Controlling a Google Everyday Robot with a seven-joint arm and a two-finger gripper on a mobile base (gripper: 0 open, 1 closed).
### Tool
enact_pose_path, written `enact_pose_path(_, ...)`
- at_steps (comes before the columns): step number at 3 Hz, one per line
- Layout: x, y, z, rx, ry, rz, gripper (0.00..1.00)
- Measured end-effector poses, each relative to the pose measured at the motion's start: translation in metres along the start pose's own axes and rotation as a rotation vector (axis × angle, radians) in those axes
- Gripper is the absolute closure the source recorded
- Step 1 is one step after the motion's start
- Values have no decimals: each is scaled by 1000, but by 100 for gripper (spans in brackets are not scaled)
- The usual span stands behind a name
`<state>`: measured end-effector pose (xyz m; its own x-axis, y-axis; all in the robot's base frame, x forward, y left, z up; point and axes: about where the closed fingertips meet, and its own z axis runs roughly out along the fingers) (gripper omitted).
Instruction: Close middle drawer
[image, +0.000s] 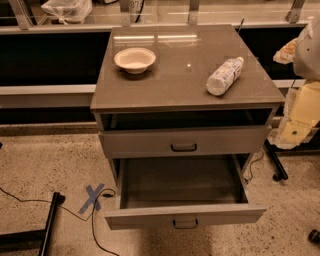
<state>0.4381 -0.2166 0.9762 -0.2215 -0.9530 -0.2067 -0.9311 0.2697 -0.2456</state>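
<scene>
The middle drawer (185, 216) is pulled far out of the grey cabinet (186, 95). It has a low flat front with a small dark loop handle, and its inside is empty. Above it, the taller-fronted drawer (184, 142) stands slightly out, with a dark gap under the cabinet top. The lowest drawer is hidden beneath the open one. My gripper (294, 131), pale and yellowish, hangs at the right edge of the view, beside the cabinet's right side, higher than the upper drawer and apart from both drawers. My white arm (309, 47) shows above it.
A white bowl (134, 59) and a lying plastic bottle (224, 75) rest on the cabinet top. A blue tape cross (93, 197) and black cables lie on the floor at left, next to a black stand leg (49, 222). A pale metal railing runs behind the cabinet.
</scene>
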Motion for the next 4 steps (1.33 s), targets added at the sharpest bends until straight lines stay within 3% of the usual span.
enact_pose_path(1, 0, 0, 0, 0, 0, 0, 0)
enact_pose_path(2, 2, 3, 23, -38, 12, -11, 0)
enact_pose_path(3, 4, 26, 74, -92, -13, -32, 0)
enact_pose_path(4, 15, 65, 121, -95, -62, -45, 0)
